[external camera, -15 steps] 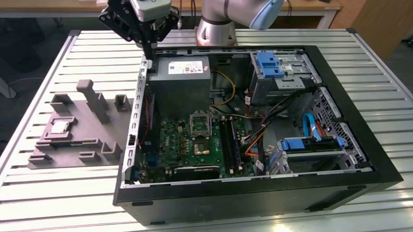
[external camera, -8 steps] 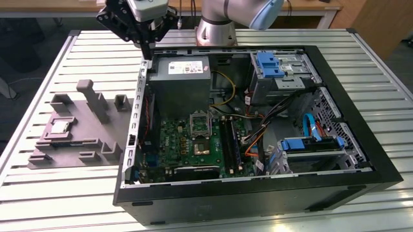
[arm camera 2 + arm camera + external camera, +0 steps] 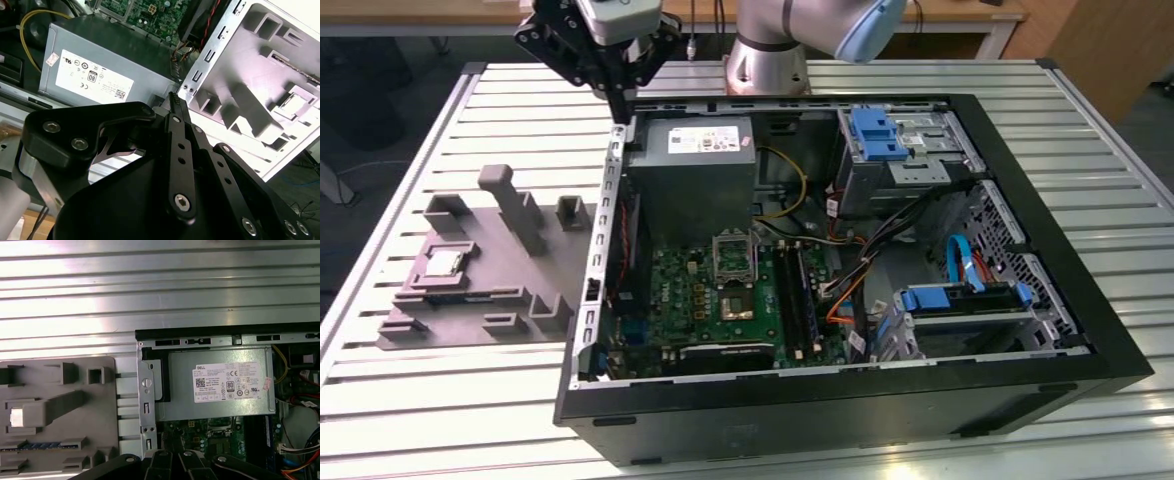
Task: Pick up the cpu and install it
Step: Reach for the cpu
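The gripper point(image 3: 175, 99), jaws together, hangs over the case wall point(image 3: 212, 57) beside the power supply point(image 3: 115, 47).

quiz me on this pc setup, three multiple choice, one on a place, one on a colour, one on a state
1. Where is the cpu?
A. on the floor
B. in a recess of the grey fixture, at the exterior view's left of the case
C. in the motherboard socket

2. What colour are the drive brackets inside the case?
A. red
B. green
C. blue

3. How is the case?
A. open, insides showing
B. closed by a side panel
C. covered by a cloth

1 B: the cpu lies in the fixture, apart from the hand.
2 C: both brackets are blue.
3 A: its power supply is in plain sight.
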Action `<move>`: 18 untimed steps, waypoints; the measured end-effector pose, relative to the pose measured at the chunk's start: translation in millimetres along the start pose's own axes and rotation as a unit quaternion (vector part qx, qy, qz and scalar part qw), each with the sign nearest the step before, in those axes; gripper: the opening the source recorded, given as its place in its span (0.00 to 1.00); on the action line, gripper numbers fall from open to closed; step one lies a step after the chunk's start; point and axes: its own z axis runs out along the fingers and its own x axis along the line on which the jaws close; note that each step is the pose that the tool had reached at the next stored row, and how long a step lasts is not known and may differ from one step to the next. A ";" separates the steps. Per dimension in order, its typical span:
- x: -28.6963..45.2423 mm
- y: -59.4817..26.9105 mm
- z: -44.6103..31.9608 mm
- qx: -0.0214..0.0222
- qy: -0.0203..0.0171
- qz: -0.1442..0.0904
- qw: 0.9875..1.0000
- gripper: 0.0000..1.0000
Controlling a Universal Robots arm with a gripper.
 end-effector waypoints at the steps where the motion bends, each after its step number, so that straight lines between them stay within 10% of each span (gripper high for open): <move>1: 0.4 0.0 -0.1 0.000 0.000 0.000 1.000 0.11; 18: 3.8 -0.3 -0.1 0.000 0.000 0.000 1.000 0.11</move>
